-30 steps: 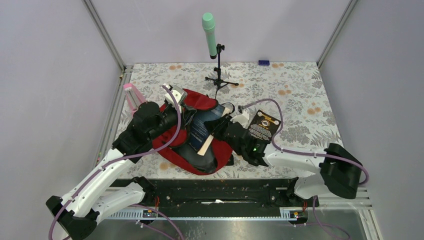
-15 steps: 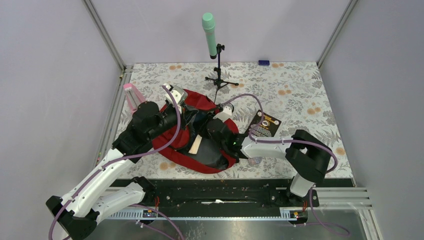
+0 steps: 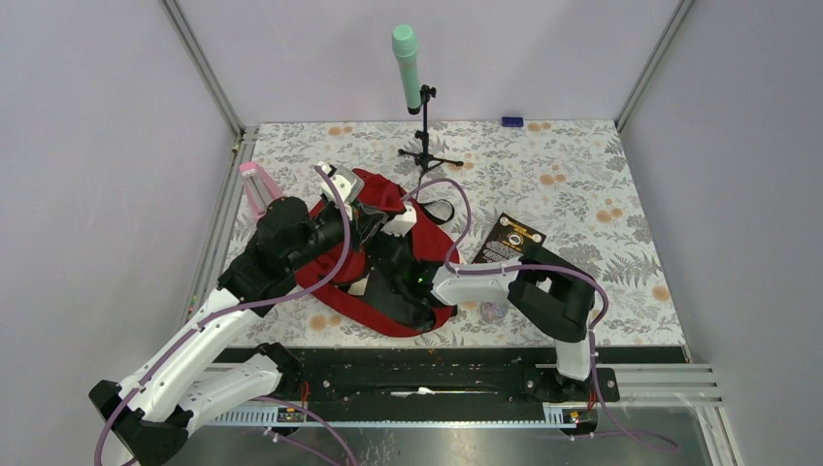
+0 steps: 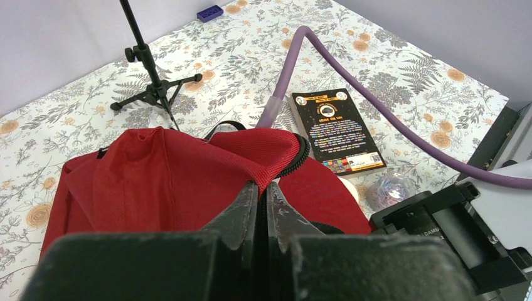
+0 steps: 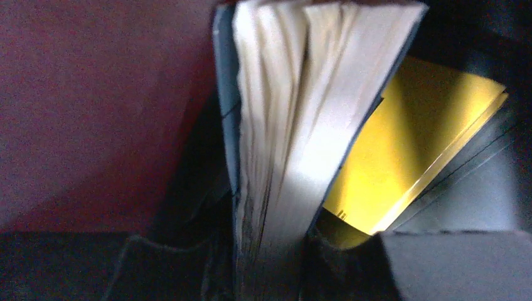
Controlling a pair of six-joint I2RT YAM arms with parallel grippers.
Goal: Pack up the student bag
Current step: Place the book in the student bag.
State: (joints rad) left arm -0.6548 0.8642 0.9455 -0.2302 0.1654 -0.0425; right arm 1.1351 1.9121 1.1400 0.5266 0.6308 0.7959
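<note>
The student bag (image 3: 335, 282), a large red fabric backpack with black zippers, lies on the left half of the floral-clothed desk (image 3: 602, 184), nearer the front edge than the back. The left gripper (image 4: 262, 188) is clamped tight on the red rim of the bag's opening, with a fold of the fabric between its fingers. The right gripper (image 5: 276, 251) reaches inside the bag; its jaws are opening around a thick white-paged book (image 5: 295, 125), which stands beside a yellow sheet (image 5: 408, 144) in the dark lining. A black paperback (image 3: 510, 243) lies flat just right of the bag, and a green-headed microphone on a black tripod (image 3: 408, 58) stands behind it near the back edge. A small blue block (image 3: 511, 121) sits at the back edge.
</note>
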